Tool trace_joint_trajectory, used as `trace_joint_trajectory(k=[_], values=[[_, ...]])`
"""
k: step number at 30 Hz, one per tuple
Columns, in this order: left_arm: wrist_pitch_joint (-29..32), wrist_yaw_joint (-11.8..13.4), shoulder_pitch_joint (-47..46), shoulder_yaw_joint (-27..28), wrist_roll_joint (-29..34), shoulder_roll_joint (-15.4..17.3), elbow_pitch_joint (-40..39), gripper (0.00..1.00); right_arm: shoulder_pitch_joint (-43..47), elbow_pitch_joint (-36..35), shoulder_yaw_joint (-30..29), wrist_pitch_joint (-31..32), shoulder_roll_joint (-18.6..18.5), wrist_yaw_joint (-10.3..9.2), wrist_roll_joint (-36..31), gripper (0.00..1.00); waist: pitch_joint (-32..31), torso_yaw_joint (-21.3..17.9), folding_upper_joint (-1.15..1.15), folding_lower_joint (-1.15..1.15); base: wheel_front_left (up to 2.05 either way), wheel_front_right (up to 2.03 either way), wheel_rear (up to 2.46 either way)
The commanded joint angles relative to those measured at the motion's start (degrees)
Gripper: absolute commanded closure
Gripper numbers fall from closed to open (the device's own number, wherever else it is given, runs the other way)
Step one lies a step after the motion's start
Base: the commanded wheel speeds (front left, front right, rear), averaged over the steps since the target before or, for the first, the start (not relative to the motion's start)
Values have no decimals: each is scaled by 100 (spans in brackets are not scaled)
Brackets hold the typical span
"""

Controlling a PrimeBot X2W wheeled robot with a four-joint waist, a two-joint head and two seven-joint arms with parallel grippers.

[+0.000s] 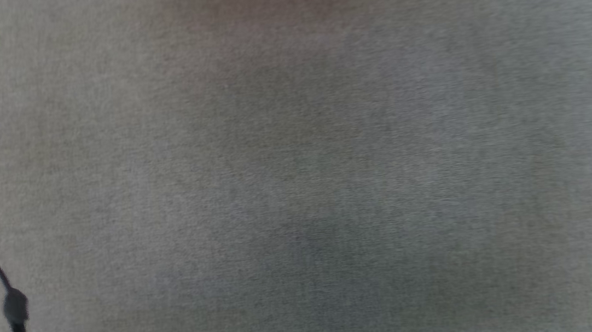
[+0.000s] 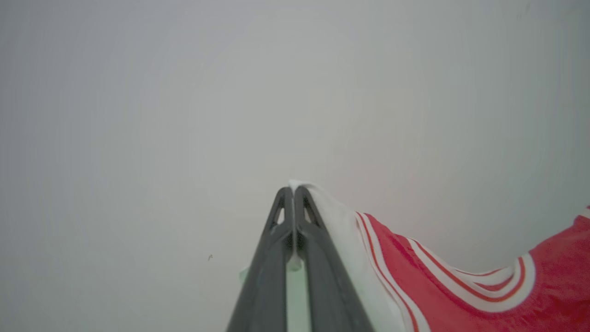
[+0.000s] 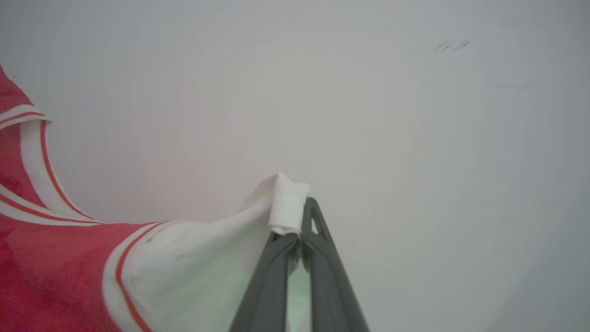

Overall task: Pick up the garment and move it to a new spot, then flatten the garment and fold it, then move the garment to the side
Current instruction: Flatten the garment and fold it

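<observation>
In the left wrist view my left gripper (image 2: 293, 193) is shut on a white sleeve end of the red garment (image 2: 461, 295), which trails off to the right with its red-and-white striped trim. My right gripper (image 3: 299, 207) in the right wrist view is likewise shut on a bunched white sleeve end, and the garment (image 3: 50, 272) spreads away to the left. A pale plain surface lies behind both grippers.
The head view is a blurred grey textured surface, with a thin dark cable (image 1: 14, 311) and its small connector at the lower left edge. A few faint dark marks (image 3: 452, 45) show on the pale surface in the right wrist view.
</observation>
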Motion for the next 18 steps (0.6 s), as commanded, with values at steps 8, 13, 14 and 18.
trace_joint_trajectory(k=[8, 13, 14, 18], values=[[-232, -670, 758, -285, -174, -175, 1025, 100, 695, 669, -46, -112, 218, -1, -322, 100, 111, 303, 0, 0, 0, 0, 0], [571, -797, 1599, -585, -458, -202, 1486, 100, 1402, 1345, 258, 72, 431, -1, 453, 100, -155, 370, 0, 0, 0, 0, 0], [727, -805, 1741, -616, -546, -223, 1504, 100, 1532, 1418, 338, 148, 461, -1, 671, 100, -215, 380, 0, 0, 0, 0, 0], [1485, -804, 2446, -893, -946, -176, 1219, 100, 2099, 1439, 732, 487, 525, -1, 1371, 100, -438, 375, 0, 0, 0, 0, 0]])
